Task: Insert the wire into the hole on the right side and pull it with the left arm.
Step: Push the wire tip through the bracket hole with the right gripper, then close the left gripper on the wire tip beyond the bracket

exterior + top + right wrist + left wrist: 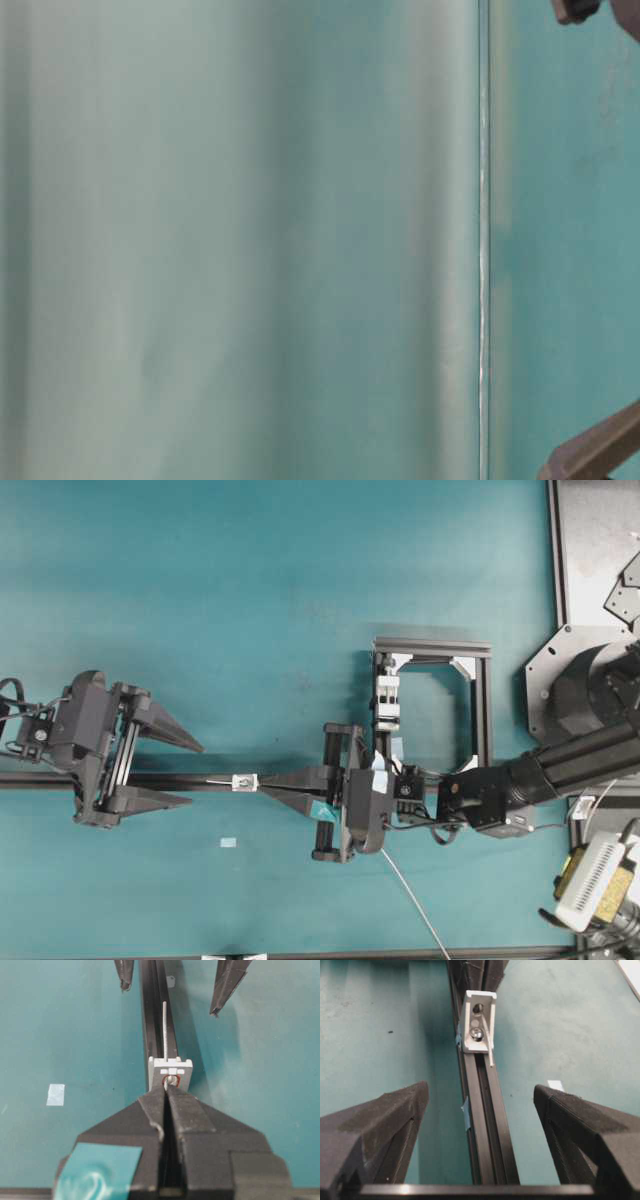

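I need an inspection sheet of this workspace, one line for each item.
Surface: teal mat.
Job's things: wire passes through the hole of the white block on the black rail; its tip sticks out toward the left gripper.
Clutter: small white tape piece.
Grippers: left gripper open, astride the rail; right gripper shut on the wire.
Cables: white cable by the right gripper; black cables at the wrists.
Surroundings: black frame.

Wire [165, 1030] through hole [171, 1080], tip sticking out far side.
Right gripper [167, 1091] pinched on wire at block [170, 1071]; left gripper [170, 990] fingers spread beyond.
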`<action>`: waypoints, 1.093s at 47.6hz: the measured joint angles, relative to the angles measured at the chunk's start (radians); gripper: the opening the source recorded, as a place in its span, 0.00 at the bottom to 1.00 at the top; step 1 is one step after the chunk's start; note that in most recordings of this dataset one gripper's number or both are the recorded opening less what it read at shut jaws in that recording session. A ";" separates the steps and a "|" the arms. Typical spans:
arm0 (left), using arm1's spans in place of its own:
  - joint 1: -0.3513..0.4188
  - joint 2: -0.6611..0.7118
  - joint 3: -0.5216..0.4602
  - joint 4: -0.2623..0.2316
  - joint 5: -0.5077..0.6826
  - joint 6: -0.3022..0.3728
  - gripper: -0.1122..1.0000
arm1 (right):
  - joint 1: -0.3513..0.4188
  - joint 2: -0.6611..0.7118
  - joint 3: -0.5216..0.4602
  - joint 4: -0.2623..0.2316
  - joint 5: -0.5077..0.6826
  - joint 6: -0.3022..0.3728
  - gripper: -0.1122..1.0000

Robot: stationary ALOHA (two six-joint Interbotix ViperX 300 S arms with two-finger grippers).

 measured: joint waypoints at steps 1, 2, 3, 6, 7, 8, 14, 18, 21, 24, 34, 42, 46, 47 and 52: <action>0.000 0.000 -0.002 0.000 0.005 0.000 0.47 | 0.002 0.000 0.000 0.000 0.002 0.000 0.11; 0.000 0.000 -0.002 0.000 0.008 0.000 0.47 | 0.002 0.000 0.000 0.000 0.002 0.000 0.11; 0.000 0.000 -0.003 0.000 0.011 0.000 0.47 | 0.000 0.000 0.000 0.000 0.002 0.000 0.11; 0.000 0.000 -0.006 0.000 0.018 0.000 0.47 | 0.000 0.000 0.002 0.002 0.003 0.000 0.11; 0.000 0.000 -0.008 0.000 0.021 0.000 0.47 | 0.000 0.000 0.000 0.000 0.003 0.000 0.11; 0.000 0.000 -0.011 0.000 0.021 0.000 0.47 | 0.000 0.000 0.000 0.000 0.003 0.000 0.11; -0.002 -0.002 -0.025 0.000 0.037 0.000 0.47 | 0.000 0.000 0.000 0.000 0.003 0.000 0.11; 0.000 0.000 -0.032 0.000 0.055 0.000 0.47 | 0.000 0.000 0.000 0.000 0.003 0.000 0.11; 0.000 0.000 -0.041 0.000 0.071 0.000 0.47 | 0.000 0.000 0.000 0.000 0.003 0.000 0.11; -0.002 0.000 -0.051 0.000 0.086 -0.002 0.47 | 0.000 0.000 0.000 0.000 0.003 0.000 0.11; -0.002 0.000 -0.086 0.000 0.132 -0.002 0.47 | 0.000 0.000 0.000 0.000 0.003 0.000 0.11; 0.000 0.000 -0.097 0.000 0.150 0.000 0.47 | 0.000 0.000 0.000 0.000 0.005 0.000 0.11; -0.002 0.000 -0.098 0.000 0.152 -0.002 0.46 | 0.000 0.000 0.000 0.002 0.005 0.000 0.11; -0.002 0.000 -0.098 0.000 0.152 0.000 0.46 | 0.000 0.000 0.000 0.002 0.005 0.000 0.11; -0.002 -0.002 -0.101 0.000 0.152 -0.002 0.37 | 0.000 0.000 0.000 0.000 0.003 0.000 0.11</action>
